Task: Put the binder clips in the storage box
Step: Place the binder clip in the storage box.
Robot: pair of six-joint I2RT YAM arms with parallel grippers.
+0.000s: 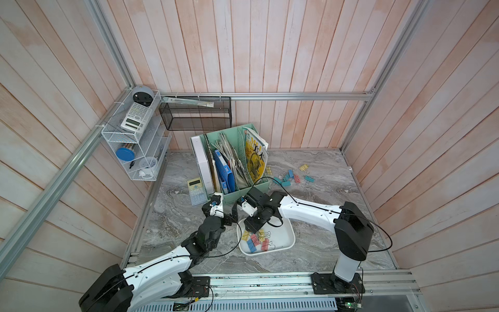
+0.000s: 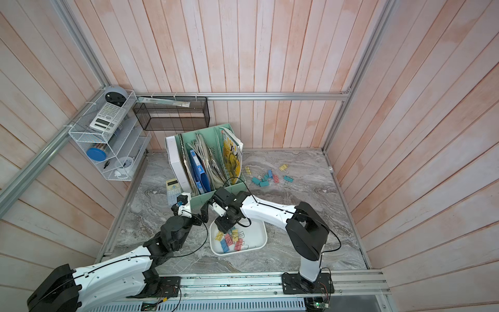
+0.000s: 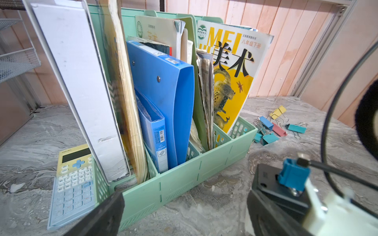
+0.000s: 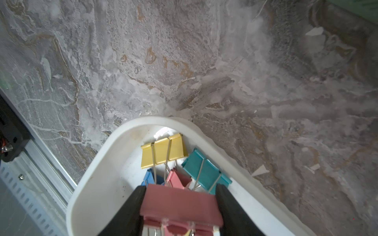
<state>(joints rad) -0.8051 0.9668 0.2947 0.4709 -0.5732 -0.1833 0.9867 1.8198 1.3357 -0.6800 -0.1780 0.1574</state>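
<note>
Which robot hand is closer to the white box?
Right. The right gripper is over the white box, jaws shut on a pink clip. The left gripper is open just outside the box's far corner, facing the green file holder.

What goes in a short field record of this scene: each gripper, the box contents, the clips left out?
Right gripper: shut on a pink metal binder clip, over the shallow white plastic storage box.
Left gripper: open, empty.
In box: several pastel binder clips.
Left out: a cluster of clips on the grey marbled table beside the mint green plastic file organizer.
</note>
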